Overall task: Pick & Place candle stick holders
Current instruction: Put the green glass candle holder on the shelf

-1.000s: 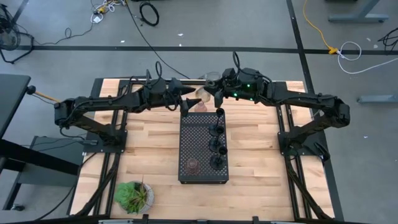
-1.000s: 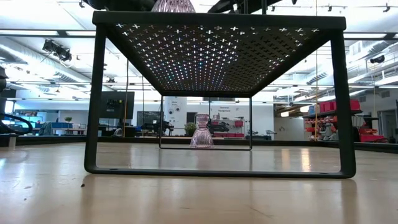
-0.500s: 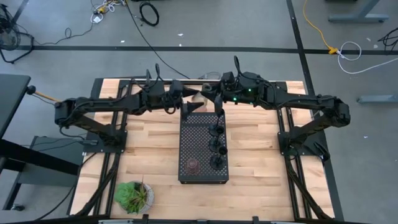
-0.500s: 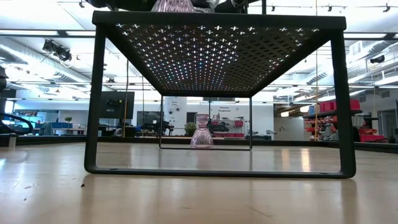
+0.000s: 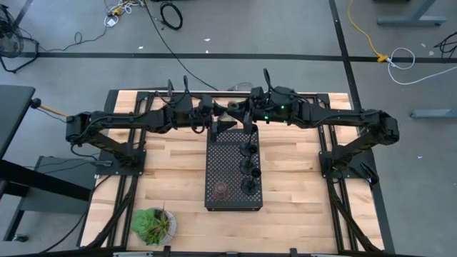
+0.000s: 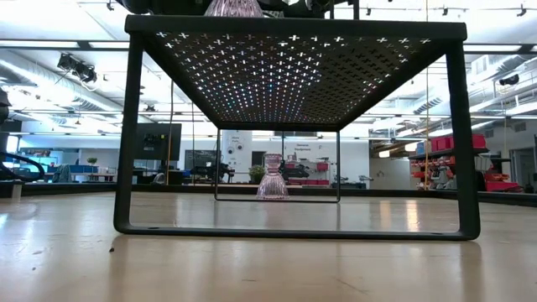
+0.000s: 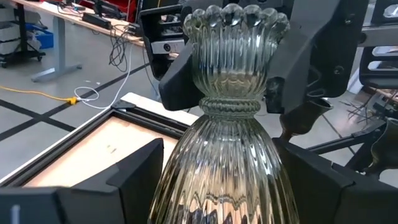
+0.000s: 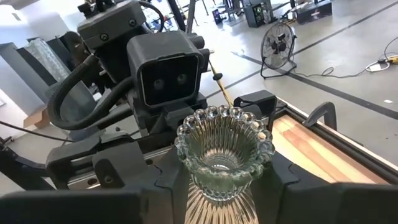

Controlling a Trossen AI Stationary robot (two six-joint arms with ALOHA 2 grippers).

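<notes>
An olive-green ribbed glass holder (image 7: 233,93) stands upright in the air over the table's far middle (image 5: 233,107). My left gripper (image 7: 217,186) is shut on it. My right gripper (image 8: 230,208) faces it from the right, its fingers (image 7: 177,71) shut on the holder's cup. A pinkish glass holder (image 6: 273,176) stands on its base on the table behind the black perforated tray (image 5: 218,160). Three black stemmed holders (image 5: 251,168) and a brownish one (image 5: 222,189) stand on the tray. My left gripper pinches the holder's wide ribbed lower body (image 7: 186,186) between its two fingers (image 7: 134,180), one on each side. The fingers come level from the table's left. The holder stands upright, cup up, lifted clear of the table.
A leafy green plant (image 5: 151,224) sits at the near left corner. The tray stands on legs (image 6: 127,143) in the middle of the table. Both arms reach in from the table's left and right sides, and bare wood lies to the left and right of the tray.
My right gripper has gone toward the table's left, bringing the glass holder to the left gripper. My left gripper has shifted slightly toward the right, holder still upright. The two grippers now cover the pinkish holder in the high view.
</notes>
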